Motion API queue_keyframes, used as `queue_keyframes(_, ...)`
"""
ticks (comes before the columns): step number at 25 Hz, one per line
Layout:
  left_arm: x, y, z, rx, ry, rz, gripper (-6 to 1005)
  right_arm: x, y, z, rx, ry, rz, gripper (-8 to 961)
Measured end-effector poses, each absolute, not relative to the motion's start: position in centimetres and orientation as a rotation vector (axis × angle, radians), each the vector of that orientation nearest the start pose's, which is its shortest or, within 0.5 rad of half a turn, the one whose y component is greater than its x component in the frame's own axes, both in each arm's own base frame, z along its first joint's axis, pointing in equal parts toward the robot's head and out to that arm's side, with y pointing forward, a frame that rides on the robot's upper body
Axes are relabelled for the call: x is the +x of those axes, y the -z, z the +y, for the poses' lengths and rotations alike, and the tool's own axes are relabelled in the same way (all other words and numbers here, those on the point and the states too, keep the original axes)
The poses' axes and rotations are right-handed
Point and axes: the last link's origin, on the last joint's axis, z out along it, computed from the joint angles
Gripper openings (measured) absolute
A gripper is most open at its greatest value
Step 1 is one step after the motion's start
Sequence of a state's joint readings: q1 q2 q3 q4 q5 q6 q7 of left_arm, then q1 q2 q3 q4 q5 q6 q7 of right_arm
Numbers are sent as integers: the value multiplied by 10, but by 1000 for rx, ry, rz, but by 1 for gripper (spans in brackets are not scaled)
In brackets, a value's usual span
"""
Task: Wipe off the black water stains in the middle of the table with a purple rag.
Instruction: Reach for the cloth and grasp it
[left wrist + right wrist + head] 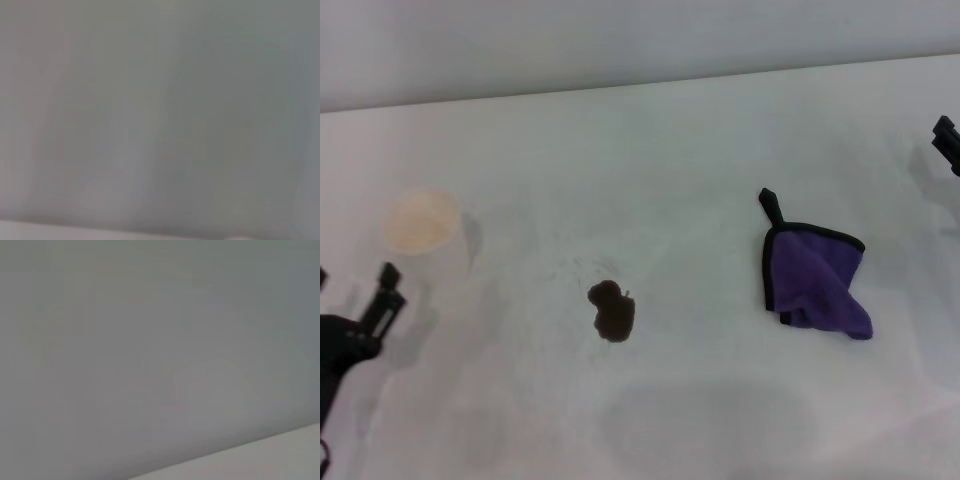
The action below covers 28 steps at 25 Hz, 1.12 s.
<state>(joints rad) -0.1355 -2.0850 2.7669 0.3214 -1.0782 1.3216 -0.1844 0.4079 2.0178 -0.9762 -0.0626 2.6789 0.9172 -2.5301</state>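
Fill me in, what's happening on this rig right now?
Nothing is being handled yet. The purple rag lies folded on the white table, untouched, on the robot's right. The black water stain sits unwiped near the middle, well apart from the rag. A cream paper cup stands to the left. The left gripper is low at the left edge near the cup, and the right gripper only pokes in at the far right edge. Neither holds anything.
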Motion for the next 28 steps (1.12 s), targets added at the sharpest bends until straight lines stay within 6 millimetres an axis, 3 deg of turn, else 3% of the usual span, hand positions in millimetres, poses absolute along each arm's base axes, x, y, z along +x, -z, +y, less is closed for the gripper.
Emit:
queue_keyframes(4,-349,48,214,-1575,805,-736,887,408,-29,322,-1453,-690,1060,807)
queue_keyframes(9,-356,37,218,-1485,798,-743,888,389,-42,337,-1676,-744,1059,804)
queue_keyframes(16,-351,35,228,-1483,822,-726,887,361,-70,353,-2079,-573,1093,799)
queue_keyframes(22,-345,36,237,-1480,844,-724,887,317,-78,348,-2334,-562,1092,794)
queue_keyframes(28,-339,40,244,-1503,861,-724,887,269,-78,342,-2430,-201,970,789)
